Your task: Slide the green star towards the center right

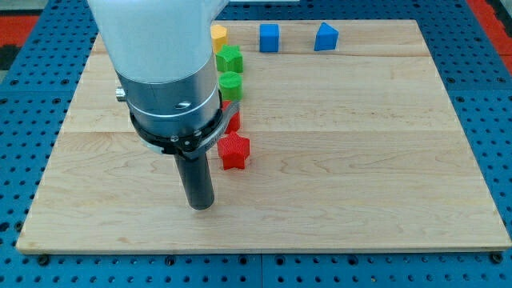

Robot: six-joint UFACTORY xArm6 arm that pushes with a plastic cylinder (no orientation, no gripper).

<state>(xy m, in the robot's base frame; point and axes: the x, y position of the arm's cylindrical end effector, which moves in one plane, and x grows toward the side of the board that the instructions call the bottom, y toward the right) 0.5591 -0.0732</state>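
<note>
On the board, my tip stands toward the view's bottom left, below and left of the red star. A column runs upward from that star: a partly hidden red block, a green block, the green star and a yellow block. Along the top edge, right of the column, sit a blue cube and, further right, a blue block, well apart from my tip.
</note>
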